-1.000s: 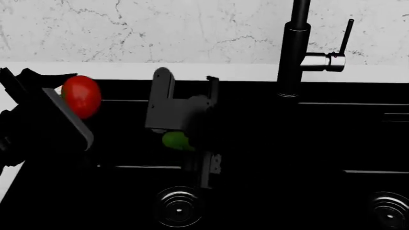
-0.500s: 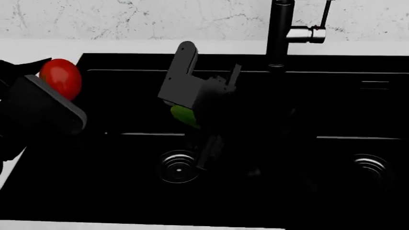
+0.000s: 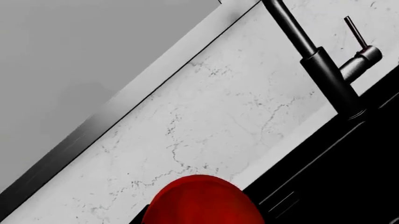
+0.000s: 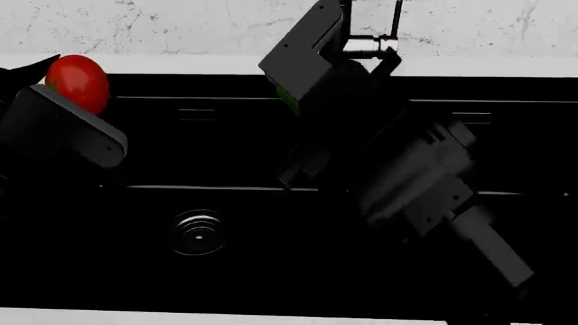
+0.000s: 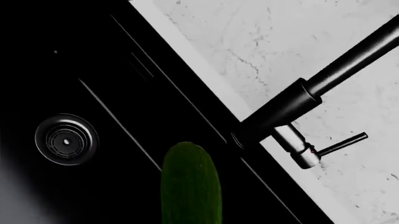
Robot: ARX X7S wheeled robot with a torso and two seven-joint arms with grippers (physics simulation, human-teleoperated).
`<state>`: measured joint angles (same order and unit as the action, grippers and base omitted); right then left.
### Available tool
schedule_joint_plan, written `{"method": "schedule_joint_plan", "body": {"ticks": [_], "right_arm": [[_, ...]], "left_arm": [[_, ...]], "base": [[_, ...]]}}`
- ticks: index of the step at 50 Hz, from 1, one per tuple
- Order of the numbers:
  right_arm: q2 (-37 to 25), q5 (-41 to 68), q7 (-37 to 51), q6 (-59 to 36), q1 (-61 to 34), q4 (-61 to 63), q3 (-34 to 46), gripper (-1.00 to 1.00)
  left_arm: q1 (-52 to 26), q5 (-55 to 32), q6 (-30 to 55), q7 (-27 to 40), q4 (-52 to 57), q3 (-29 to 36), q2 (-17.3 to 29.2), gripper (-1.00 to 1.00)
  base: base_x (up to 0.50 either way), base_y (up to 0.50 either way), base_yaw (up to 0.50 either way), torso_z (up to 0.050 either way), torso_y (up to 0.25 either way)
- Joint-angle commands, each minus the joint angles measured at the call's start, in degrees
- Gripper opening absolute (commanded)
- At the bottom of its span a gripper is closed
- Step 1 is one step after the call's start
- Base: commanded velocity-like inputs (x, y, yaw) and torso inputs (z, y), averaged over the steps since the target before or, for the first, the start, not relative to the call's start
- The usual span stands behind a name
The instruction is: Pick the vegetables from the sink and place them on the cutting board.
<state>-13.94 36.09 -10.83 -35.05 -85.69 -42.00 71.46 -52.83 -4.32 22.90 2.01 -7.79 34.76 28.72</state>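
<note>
L claw (image 4: 63, 101) holds tomato (image 4: 78, 82); R claw (image 4: 302, 101) holds cucumber (image 5: 190, 184), both above sink (image 4: 271, 271). Step: carry. Next: find cutting board, not in view.

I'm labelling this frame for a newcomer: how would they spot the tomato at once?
Find the black sink; at its far left edge the left gripper holds the tomato lifted near the white counter. It is the only round, glossy red thing; the cucumber is green and long.
</note>
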Motion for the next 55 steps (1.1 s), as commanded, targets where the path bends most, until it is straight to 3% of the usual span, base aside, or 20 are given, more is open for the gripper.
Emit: {"method": "schedule_joint_plan", "body": {"ticks": [1,55], "right_arm": [[-8.21,1.11,8.61,-8.54,0.98,16.77,-5.95,-1.00],[-12.20,4.02,12.74,-10.62,1.04,21.52,-10.26,-1.00]], "left_arm": [[-2.41,-3.32,3.48,0.45,1.34,-4.52,-3.70,-1.00],[-1.76,-4.39,6.41,-0.26,5.01,-3.36,-3.51,-1.00]], "base": [[0.00,-0.50,0.00,0.000,0.000],[0.00,-0.50,0.00,0.000,0.000]]}}
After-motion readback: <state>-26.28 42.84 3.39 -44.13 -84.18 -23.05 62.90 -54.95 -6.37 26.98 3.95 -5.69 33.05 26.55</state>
